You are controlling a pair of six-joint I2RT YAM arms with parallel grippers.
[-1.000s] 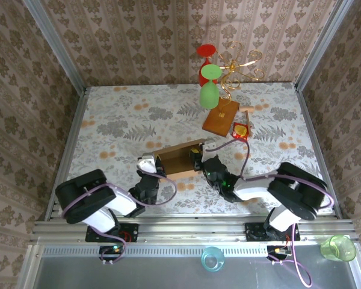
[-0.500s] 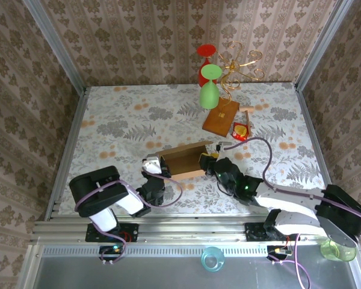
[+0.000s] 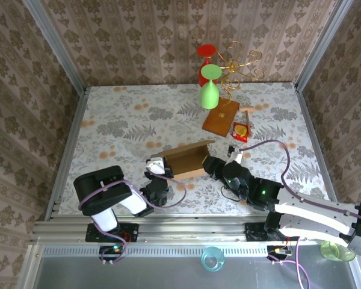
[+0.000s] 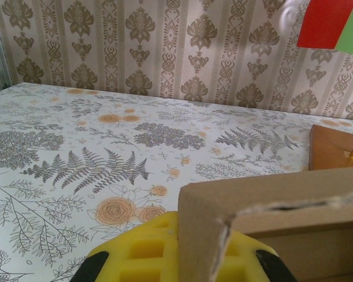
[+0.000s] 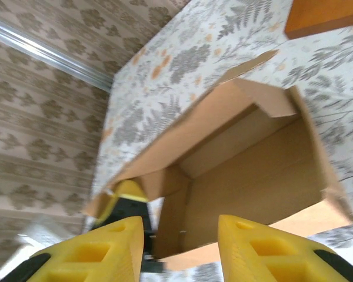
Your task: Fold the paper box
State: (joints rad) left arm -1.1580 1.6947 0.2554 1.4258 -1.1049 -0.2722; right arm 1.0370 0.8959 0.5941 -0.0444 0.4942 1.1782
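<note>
- Paper box of plain light-brown cardboard [image 3: 186,159], half folded, lies mid-table near the arms, long axis left to right, right end angled slightly away, open side facing up.
- Left gripper [image 3: 159,165] pinches its left end; right gripper [image 5: 181,229] hangs parted just before it.
- Fern-and-flower printed table [image 3: 120,126], damask-papered walls [image 3: 138,42].

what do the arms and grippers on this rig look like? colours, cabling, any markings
The left arm and right arm match: black rounded joint housings, white link shells, no lettering legible. Purple cables loop loosely along each. A small green light glows on the right arm. The left gripper and right gripper have chunky yellow fingers with square waffle-like recesses and black trim.
</note>
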